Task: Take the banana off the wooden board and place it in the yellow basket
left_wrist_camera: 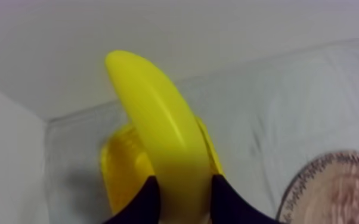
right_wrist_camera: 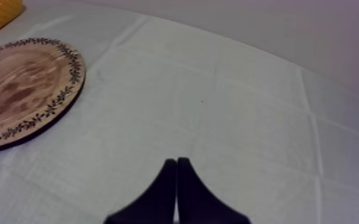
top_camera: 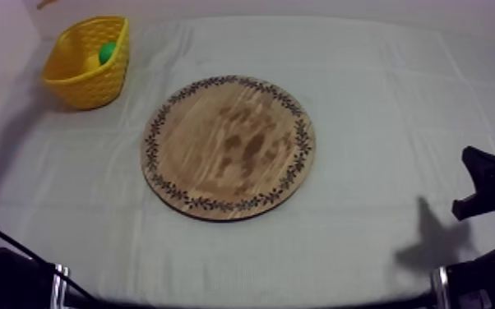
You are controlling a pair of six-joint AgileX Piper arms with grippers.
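One yellow basket (top_camera: 86,86) stands at the far left corner of the tabletop (top_camera: 382,99), close to the wall. Its sides are closed, with a woven pattern. Inside it lies a green toy fruit (top_camera: 107,51) against the right wall, with a yellowish patch just beside it; I cannot tell the kind of either.

The round wooden board (top_camera: 228,148) lies flat near the middle of the cloth, well apart from the basket. Its face is pale grain with darker brown blotches, and a dark ring of small leaf-like marks runs round the rim.

The banana (left_wrist_camera: 158,119) is off the board and in the left gripper (left_wrist_camera: 183,179). The two black fingers (left_wrist_camera: 143,205) are closed on its lower part, one at each side, and the fruit rises from them in a curve, its blunt end uppermost. In the left wrist view the basket shows behind the banana, on both sides of it, and an edge of the board lies off to one side.

The right gripper (right_wrist_camera: 176,161) holds nothing: its fingers lie together as a narrow wedge above bare cloth, with the board near and a corner of the basket beyond. In the top view the right arm (top_camera: 489,185) sits low at the right edge.
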